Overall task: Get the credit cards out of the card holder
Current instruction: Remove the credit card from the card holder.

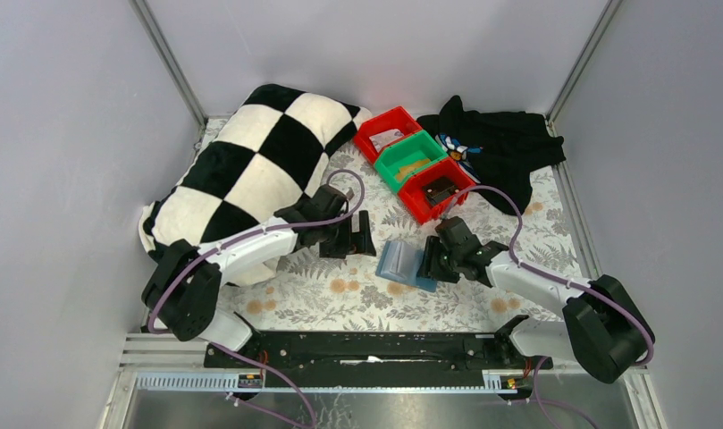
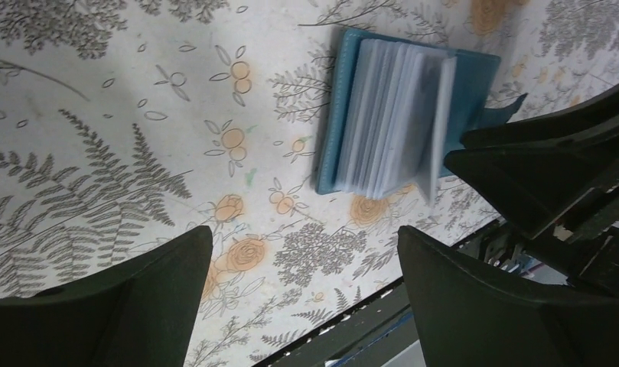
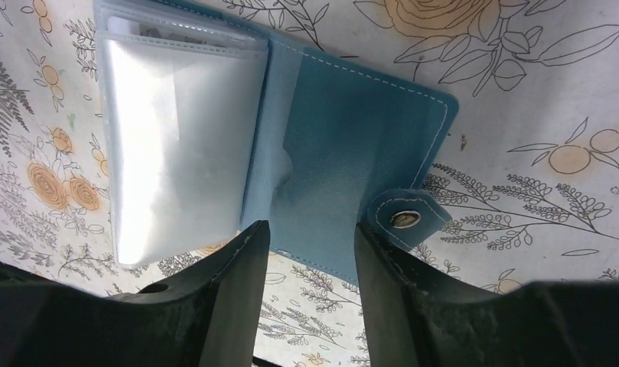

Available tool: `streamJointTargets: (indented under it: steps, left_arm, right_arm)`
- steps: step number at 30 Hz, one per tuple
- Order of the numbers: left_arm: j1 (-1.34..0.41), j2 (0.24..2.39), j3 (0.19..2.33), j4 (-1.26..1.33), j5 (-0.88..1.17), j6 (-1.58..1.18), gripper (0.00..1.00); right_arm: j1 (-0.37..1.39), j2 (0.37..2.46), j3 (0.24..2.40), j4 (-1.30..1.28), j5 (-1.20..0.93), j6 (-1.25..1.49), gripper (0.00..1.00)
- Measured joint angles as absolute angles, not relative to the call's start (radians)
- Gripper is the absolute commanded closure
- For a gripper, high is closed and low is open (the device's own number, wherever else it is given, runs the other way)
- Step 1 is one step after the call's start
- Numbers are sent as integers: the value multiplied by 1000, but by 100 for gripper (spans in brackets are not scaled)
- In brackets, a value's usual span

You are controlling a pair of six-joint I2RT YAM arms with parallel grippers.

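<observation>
1. The card holder (image 1: 404, 262) is lying open on the flowery counter (image 1: 340, 299), pretty much in the middle between the two arms.
2. Its teal cover is flat against the counter. A stack of clear plastic sleeves (image 3: 180, 138) sits on one panel, and from the left wrist view they're fanned up a bit like book pages.
3. The other panel is bare teal, with the snap tab (image 3: 402, 218) poking out past its edge, metal snap facing up.
4. The credit cards: honestly can't make them out, since the sleeves are all cloudy and glary.
5. The right pincer (image 1: 432, 261) is at the holder's right edge with its jaws partway apart. The near edge of the bare teal panel shows in the gap between its fingers (image 3: 222, 306), and nothing looks pinched.
6. The left pincer (image 1: 356, 237) is just left of the holder and not touching it. Its jaws are spread wide, with only flowery counter between them.
7. Further back there's a row of red and green plastic bins (image 1: 393, 170), a checkered pillow (image 1: 250, 170) on the left and a black cloth (image 1: 500, 147) on the right.
</observation>
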State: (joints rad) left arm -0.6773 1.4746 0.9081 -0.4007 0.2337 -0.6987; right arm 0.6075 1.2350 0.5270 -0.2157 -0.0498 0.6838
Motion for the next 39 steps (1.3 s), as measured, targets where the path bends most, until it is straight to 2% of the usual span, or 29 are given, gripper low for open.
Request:
streamJointTargets:
  steps: [5,8,23,28,39]
  left_arm:
    - [-692,1497,908,-345,249,-707,20]
    - [-698,1551,908,-304,261,-716,25]
    - [-795,1740,1056,-192,331,-737,24]
    - [-809,1777,1081,-199,325,-738,17]
    - [-834,1810,1123,-226,297,-736,20]
  right_arm:
    - [593,1234,521,-207,-50,694,52]
    - [558,1234,505,-179,-61,709,54]
    - [484,1225,468,-117,-123,738,55]
    - [481,1224,464,-112,-126,739,54]
    - [477,1221,459,-107,-133,739,54]
